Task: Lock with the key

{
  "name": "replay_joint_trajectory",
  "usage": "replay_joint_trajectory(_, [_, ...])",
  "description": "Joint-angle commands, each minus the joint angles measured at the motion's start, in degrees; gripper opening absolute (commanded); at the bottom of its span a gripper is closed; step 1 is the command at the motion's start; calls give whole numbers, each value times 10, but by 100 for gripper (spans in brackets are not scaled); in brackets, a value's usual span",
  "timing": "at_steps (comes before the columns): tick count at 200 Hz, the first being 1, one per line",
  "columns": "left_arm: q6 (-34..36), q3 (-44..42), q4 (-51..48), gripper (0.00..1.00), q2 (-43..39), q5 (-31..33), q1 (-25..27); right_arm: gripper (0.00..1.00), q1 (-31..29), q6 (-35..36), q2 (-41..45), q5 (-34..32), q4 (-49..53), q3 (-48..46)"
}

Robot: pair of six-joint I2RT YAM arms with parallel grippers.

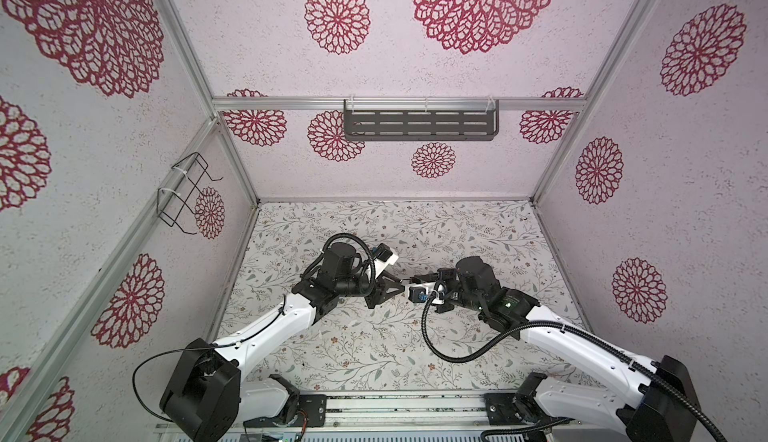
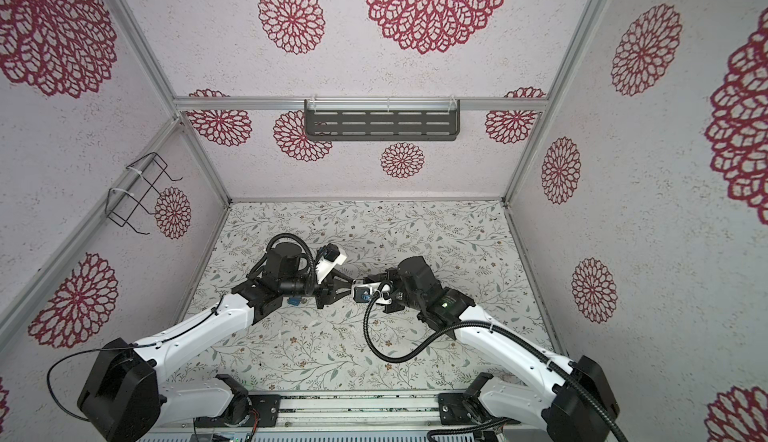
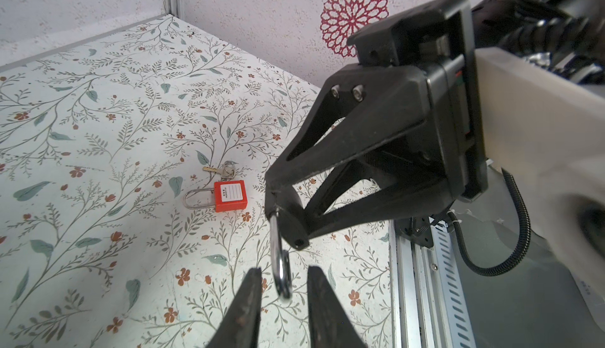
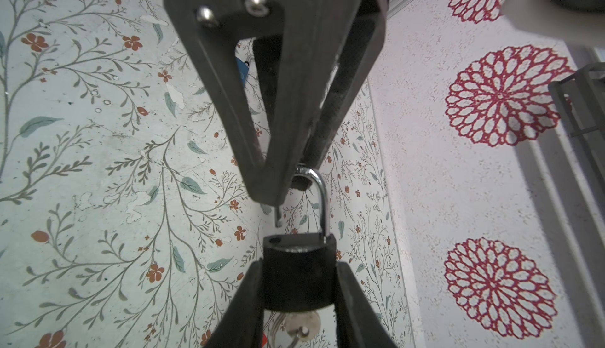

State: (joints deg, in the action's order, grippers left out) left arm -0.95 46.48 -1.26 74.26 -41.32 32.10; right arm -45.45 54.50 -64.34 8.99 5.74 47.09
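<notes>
My right gripper [image 4: 299, 264] is shut on the body of a black padlock [image 4: 298, 274], held above the table. Its silver shackle [image 4: 322, 196] stands open, with the short leg clear of its hole. The round head of a key [image 4: 299, 328] shows under the lock body, between my fingers. My left gripper [image 3: 284, 269] faces it with one finger on each side of the shackle [image 3: 278, 264]. A small gap shows on both sides, so the jaws are open around it. In both top views the two grippers [image 1: 406, 287] meet tip to tip over the middle of the table.
A red padlock [image 3: 230, 196] with a closed shackle lies on the floral table [image 3: 98, 133], with a ring of keys [image 3: 226, 169] beside it. A small blue object [image 2: 294, 301] lies under the left arm. Patterned walls enclose three sides, and an aluminium rail [image 3: 422, 281] runs along the front edge.
</notes>
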Motion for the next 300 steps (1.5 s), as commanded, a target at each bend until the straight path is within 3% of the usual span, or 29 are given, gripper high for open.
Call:
replay_joint_trajectory(1, [0, 17, 11, 27, 6, -12, -4, 13, -5, 10, 16, -5, -27, -1])
replay_joint_trajectory(50, [-2, 22, 13, 27, 10, -15, -4, 13, -6, 11, 17, -10, -27, -2])
replay_joint_trajectory(111, [0, 31, 5, 17, 19, -23, -4, 13, -7, 12, 18, -12, -34, -3])
replay_joint_trajectory(164, [3, 37, -2, 17, 26, -29, -4, 13, -8, 16, 22, -20, -40, -4])
replay_joint_trajectory(256, [11, 56, -23, 5, 42, -44, -4, 12, -9, 17, 27, -25, -50, -10])
replay_joint_trajectory(269, [11, 59, -26, 0, 44, -48, -5, 14, -10, 17, 27, -28, -52, -13])
replay_joint_trajectory(300, [16, 60, -20, 0, 38, -51, -4, 30, -9, -2, 23, -41, -41, -7])
